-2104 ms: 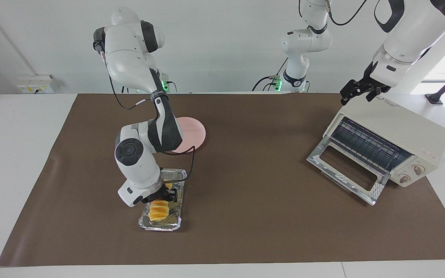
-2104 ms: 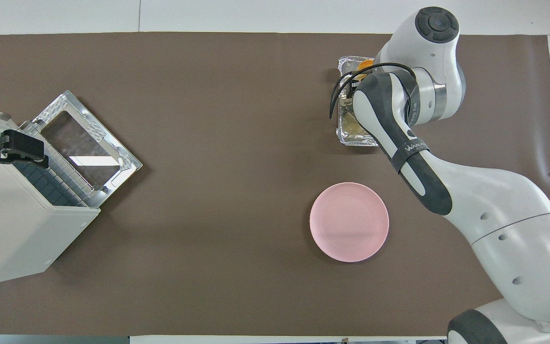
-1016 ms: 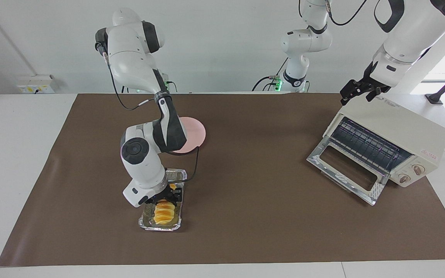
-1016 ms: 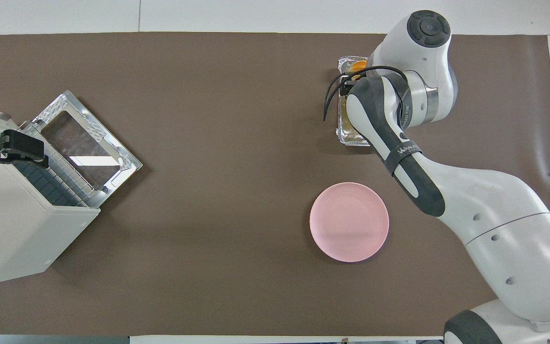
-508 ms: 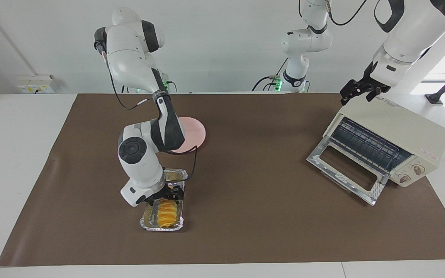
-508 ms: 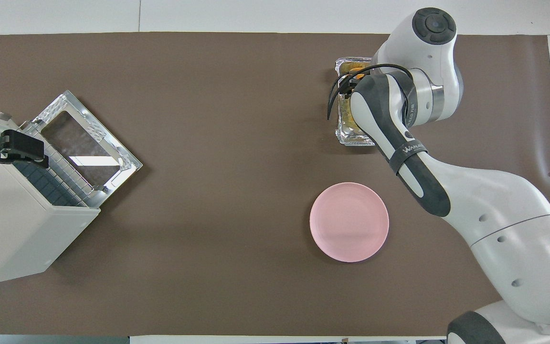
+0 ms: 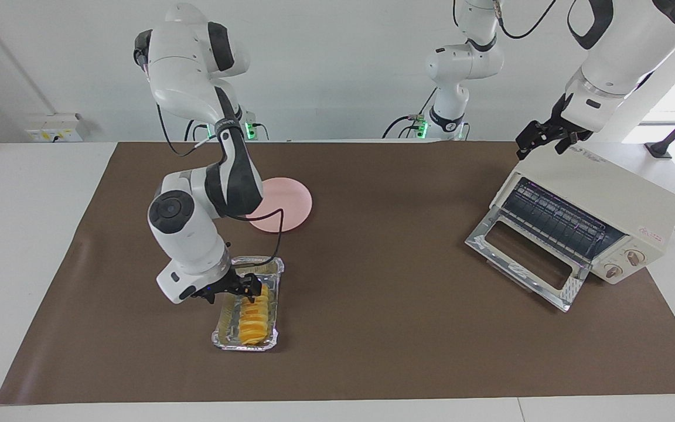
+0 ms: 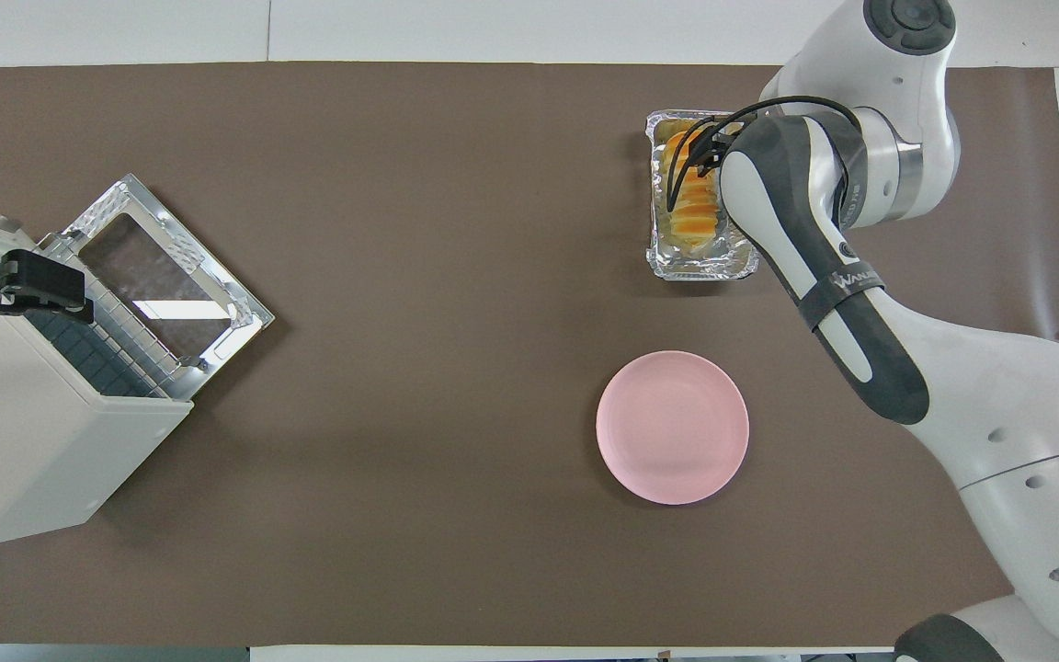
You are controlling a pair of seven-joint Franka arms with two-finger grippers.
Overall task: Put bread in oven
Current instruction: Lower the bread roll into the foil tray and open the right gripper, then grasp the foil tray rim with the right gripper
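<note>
The bread [image 7: 251,319] [image 8: 690,198], a ridged yellow-orange loaf, lies lengthwise in a crinkled foil tray [image 7: 242,346] [image 8: 704,268] toward the right arm's end of the table. My right gripper [image 7: 233,287] hangs open just over the tray, holding nothing, one fingertip close to the loaf. In the overhead view the right arm covers most of that gripper. The cream oven [image 7: 607,199] [image 8: 24,441] stands toward the left arm's end, its glass door [image 7: 525,258] [image 8: 171,276] dropped open and the rack showing. My left gripper [image 7: 545,139] [image 8: 15,285] waits open over the oven's top.
A round pink plate [image 7: 290,205] [image 8: 672,428] sits on the brown mat, nearer the robots than the foil tray. Bare mat [image 7: 384,281] stretches between the tray and the oven. A third arm stands at the wall between the two bases.
The right gripper has opened off the bread, risen and swung toward the right arm's end of the table. The loaf now lies uncovered in the tray. The left arm has not moved.
</note>
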